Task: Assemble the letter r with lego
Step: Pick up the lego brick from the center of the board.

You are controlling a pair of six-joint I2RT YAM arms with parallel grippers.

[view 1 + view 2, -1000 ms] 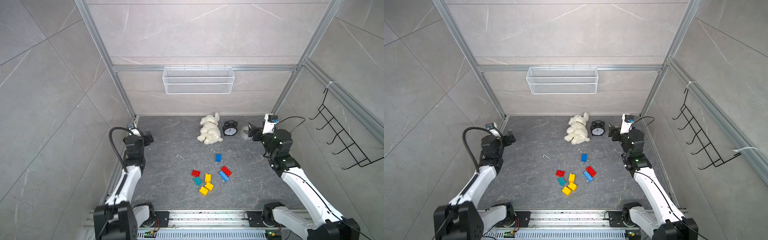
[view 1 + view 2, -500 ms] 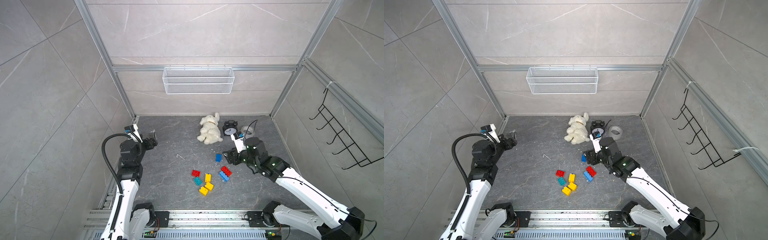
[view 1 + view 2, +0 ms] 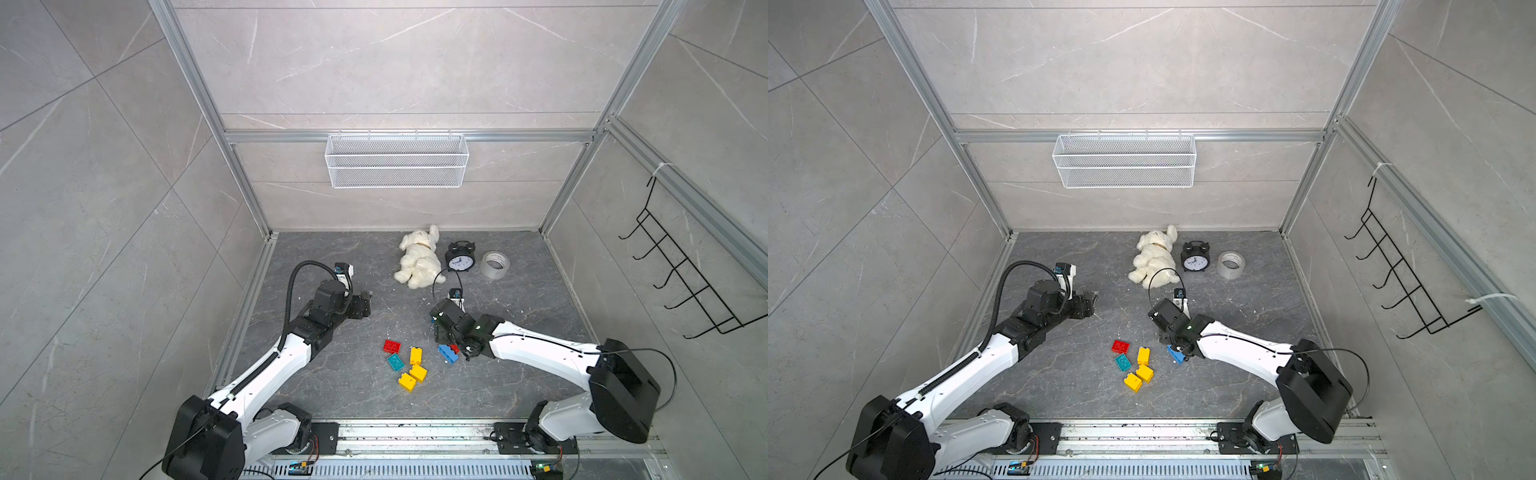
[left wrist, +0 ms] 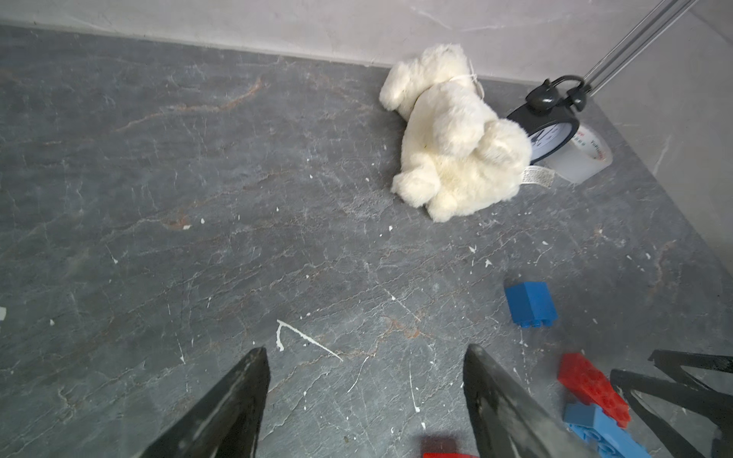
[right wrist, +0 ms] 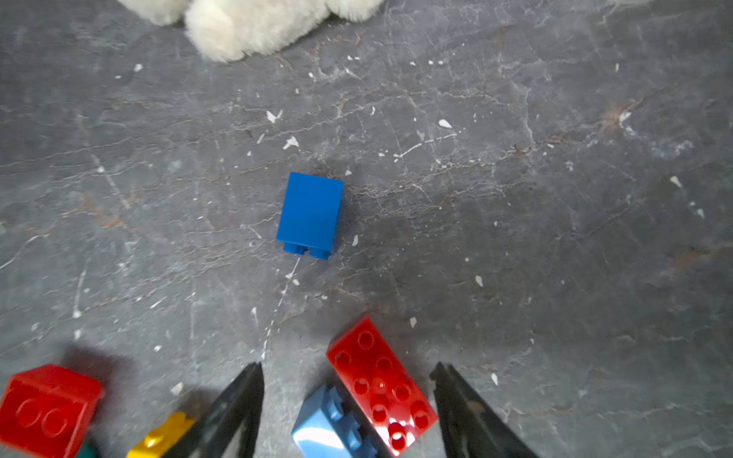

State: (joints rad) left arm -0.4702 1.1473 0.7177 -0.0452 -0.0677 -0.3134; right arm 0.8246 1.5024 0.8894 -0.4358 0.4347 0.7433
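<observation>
Both top views: high at front, far, looking down on floor (image 3: 332,270). Left wrist: low, oblique, facing 12 o'clock. Right wrist: close, steep, facing 11 o'clock. Shared: blue brick (image 4: 530,303) (image 5: 310,212), plush toy (image 4: 456,135) (image 5: 254,23).

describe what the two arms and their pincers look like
Both arms have white shells with black joint housings: the left arm carries a ribbed black hose, the right arm a thin black cable loop. The left pincer and right pincer each have two tapered black fingers.

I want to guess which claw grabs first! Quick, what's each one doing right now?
Left gripper: open, holding nothing.
Right gripper: open, fingers either side of the long red brick, not gripping it.
</observation>
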